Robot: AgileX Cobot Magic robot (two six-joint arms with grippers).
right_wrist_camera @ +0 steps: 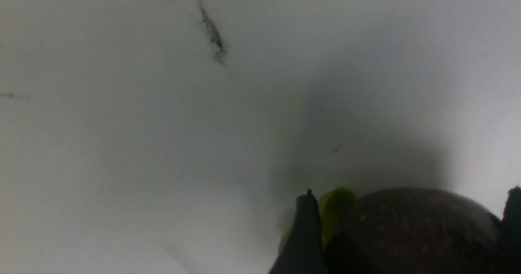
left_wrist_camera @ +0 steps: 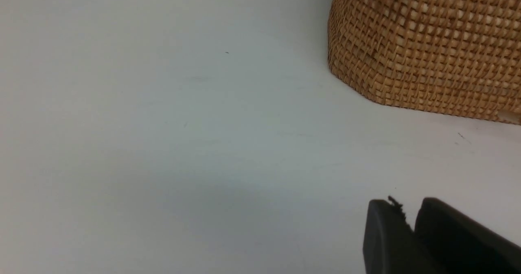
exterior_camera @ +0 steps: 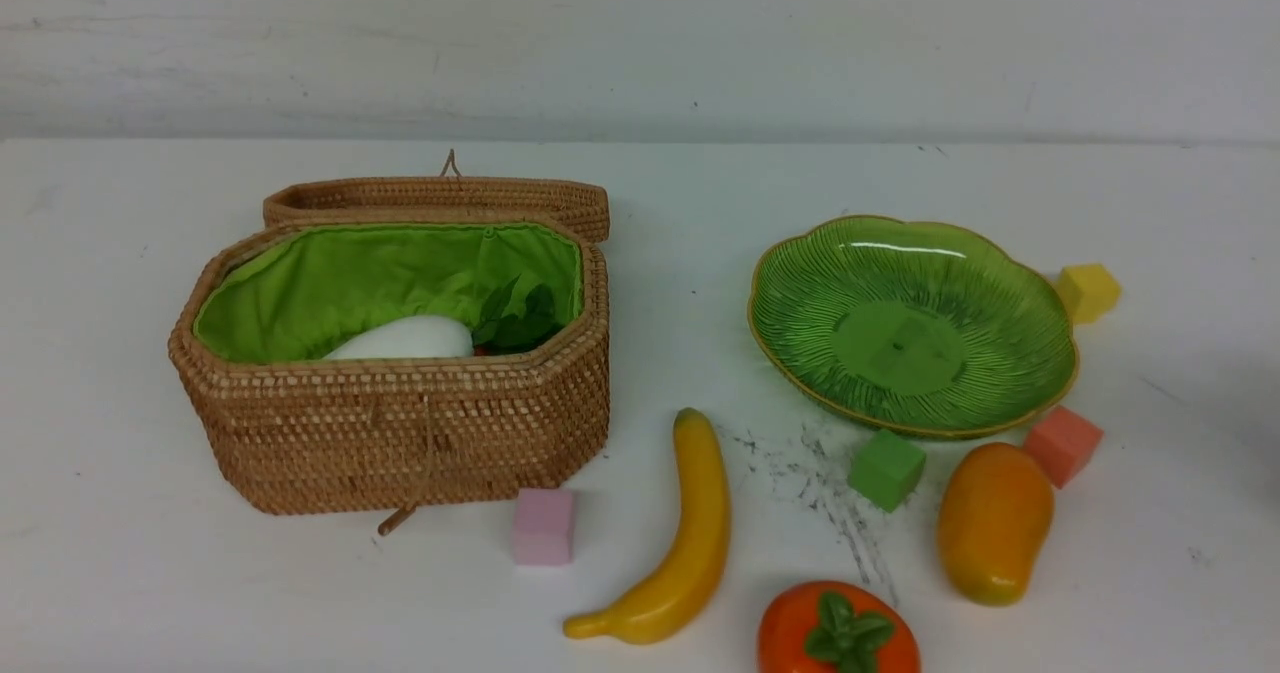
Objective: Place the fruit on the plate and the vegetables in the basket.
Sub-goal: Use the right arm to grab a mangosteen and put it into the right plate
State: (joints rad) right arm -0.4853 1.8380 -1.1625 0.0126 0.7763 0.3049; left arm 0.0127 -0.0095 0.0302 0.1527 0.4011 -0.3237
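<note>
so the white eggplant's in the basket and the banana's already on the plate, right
Not quite. The white eggplant is in the basket, but the banana is not on the plate. The front view shows it lying on the table, nearer the camera than the plate, which holds nothing.

Bright, even front view, glare on the plate (exterior_camera: 905, 248); right wrist view dim, blurred, shadowed

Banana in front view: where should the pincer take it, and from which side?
Grip the banana at mid-body, coming straight down from above, jaws across its narrow width. It lies flat on the table, long and curved, with both tips tapering. The pink cube and green cube stand clear of its flanks.
</note>
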